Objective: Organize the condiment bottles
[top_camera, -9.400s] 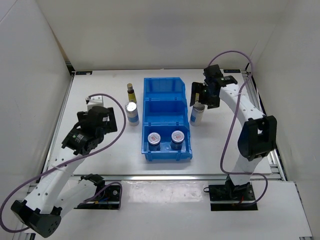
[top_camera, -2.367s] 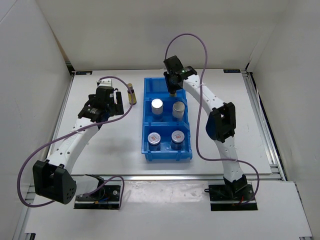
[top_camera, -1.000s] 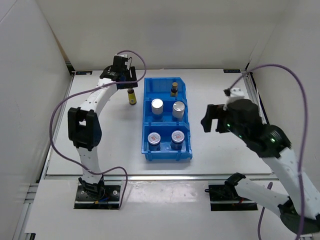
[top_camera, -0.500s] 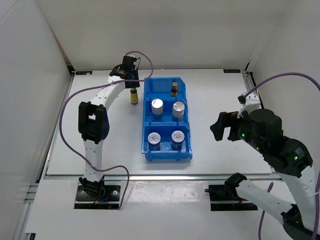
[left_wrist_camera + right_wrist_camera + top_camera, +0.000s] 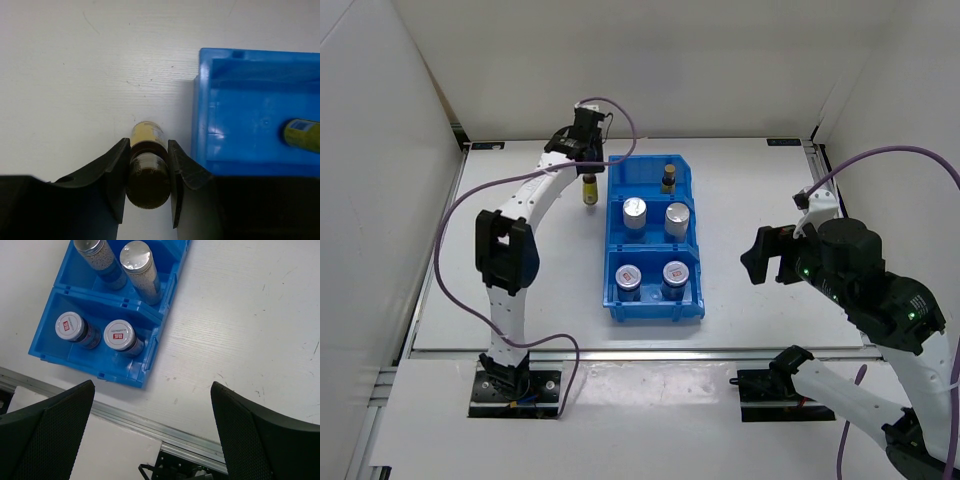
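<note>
Fingers on my left gripper press against both sides of an amber bottle, pinching it just below the cap (I cannot tell whether it rests on the table or hangs just above it). It stands upright just beside the left wall of the blue bin, level with the far compartment, where the other amber bottle sits. Two white cylinders with silver tops share the middle compartment, and two jars with red-marked lids share the near one. My right gripper hovers over bare table right of the bin, spread wide, holding nothing.
</note>
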`<action>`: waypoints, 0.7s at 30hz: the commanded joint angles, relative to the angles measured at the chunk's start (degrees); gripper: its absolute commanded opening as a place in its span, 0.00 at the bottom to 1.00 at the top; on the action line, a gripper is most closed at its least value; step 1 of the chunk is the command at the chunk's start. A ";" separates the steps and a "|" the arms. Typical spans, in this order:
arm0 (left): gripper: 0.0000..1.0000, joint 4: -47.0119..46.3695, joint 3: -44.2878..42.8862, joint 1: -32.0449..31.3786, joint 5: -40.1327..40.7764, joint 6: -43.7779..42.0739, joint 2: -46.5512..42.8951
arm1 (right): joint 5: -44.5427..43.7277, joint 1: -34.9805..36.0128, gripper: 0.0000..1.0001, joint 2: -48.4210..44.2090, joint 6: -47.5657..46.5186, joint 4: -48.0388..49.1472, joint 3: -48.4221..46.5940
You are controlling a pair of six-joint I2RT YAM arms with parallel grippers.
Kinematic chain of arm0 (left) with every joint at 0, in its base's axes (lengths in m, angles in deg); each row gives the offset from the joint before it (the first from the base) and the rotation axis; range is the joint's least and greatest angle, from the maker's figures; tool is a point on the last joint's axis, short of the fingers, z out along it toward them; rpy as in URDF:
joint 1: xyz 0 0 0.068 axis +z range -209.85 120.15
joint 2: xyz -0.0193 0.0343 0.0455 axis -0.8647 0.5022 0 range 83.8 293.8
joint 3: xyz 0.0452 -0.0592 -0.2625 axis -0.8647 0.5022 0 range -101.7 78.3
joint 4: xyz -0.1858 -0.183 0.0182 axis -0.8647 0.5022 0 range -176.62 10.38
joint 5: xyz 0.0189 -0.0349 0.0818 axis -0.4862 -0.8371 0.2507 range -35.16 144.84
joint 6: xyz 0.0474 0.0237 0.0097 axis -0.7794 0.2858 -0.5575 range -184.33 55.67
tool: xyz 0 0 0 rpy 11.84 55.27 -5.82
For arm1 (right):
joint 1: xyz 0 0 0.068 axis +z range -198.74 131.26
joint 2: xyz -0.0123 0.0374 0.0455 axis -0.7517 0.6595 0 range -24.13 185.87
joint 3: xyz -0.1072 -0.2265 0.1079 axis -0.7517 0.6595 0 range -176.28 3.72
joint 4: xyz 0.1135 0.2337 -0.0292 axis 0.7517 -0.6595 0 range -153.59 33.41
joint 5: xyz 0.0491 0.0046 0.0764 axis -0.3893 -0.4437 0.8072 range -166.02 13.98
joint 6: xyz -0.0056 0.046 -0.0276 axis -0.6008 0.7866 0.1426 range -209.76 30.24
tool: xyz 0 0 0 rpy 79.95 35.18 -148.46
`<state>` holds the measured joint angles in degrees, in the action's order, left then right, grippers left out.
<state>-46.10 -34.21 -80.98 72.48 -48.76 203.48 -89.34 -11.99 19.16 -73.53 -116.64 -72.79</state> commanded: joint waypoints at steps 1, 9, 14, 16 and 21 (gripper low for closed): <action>0.11 -2.28 -6.13 -5.05 6.51 -2.21 -9.90 | 1.10 -0.01 1.00 0.13 -0.15 0.55 -1.01; 0.11 -2.28 -15.53 -10.69 7.14 -2.83 -9.74 | 1.63 -0.01 1.00 -0.40 0.47 0.55 0.05; 0.11 -2.28 -18.45 -12.63 6.61 -2.83 -4.37 | 1.63 -0.01 1.00 -1.62 1.00 -1.29 0.05; 0.11 -2.28 -18.45 -12.63 6.09 -2.83 -2.62 | 1.63 -0.01 1.00 -1.63 1.00 -1.82 0.05; 0.11 -2.28 -18.45 -12.63 6.08 -2.30 0.64 | 0.49 -0.01 1.00 -2.77 1.00 -3.49 0.05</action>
<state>-47.50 -51.15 -93.81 78.34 -51.20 203.32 -88.27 -11.99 17.21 -72.79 -118.94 -72.53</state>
